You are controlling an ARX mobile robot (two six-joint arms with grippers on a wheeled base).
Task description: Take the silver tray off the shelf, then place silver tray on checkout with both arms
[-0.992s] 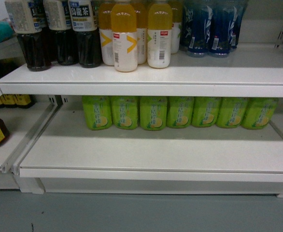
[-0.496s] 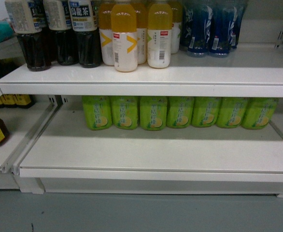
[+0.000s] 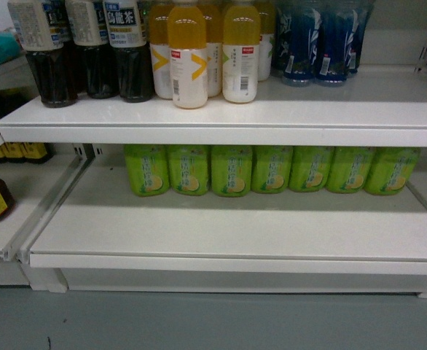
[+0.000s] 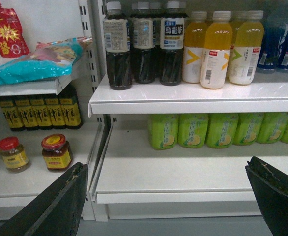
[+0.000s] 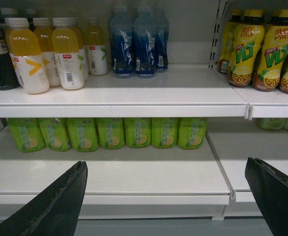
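I am facing the shelf (image 3: 228, 226), keeping my left gripper (image 4: 168, 196) and right gripper (image 5: 166, 196) spread wide, ready to reach; no tray is showing anywhere.

Light falls from above and in front. The long white metal upper shelf board (image 3: 221, 109) is evenly bright, with soft glare on its surface beside the blue plastic bottles (image 3: 319, 44). Beneath that board a broad shadow dims the row of green drink packs (image 3: 272, 169) and the back of the lower white shelf board (image 3: 235, 226). The head view is slightly soft and grainy. In both wrist views the near black tool fingers (image 4: 50, 206) (image 5: 45, 206) are dark and blurred.
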